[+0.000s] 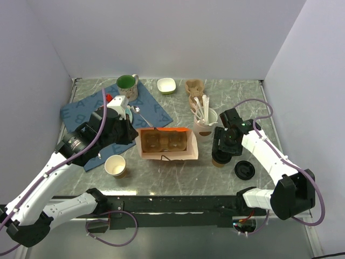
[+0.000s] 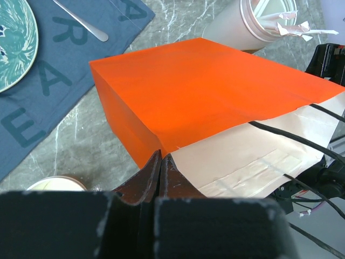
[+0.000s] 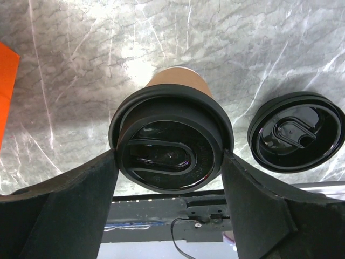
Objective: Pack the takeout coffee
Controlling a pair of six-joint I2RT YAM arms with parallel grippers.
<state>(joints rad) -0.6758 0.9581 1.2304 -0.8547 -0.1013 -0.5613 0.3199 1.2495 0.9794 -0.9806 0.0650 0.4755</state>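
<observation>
Closing on the upright small brown paper cup with round black plastic lid, the right gripper stands near the orange paper bag's right side.

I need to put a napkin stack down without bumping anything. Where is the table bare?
Bare marble lies along the near edge, between the lidless tan cup and the takeout coffee, in front of the orange bag. Also the far right corner, beyond the stirrer cup. The blue cloth side is crowded.
</observation>
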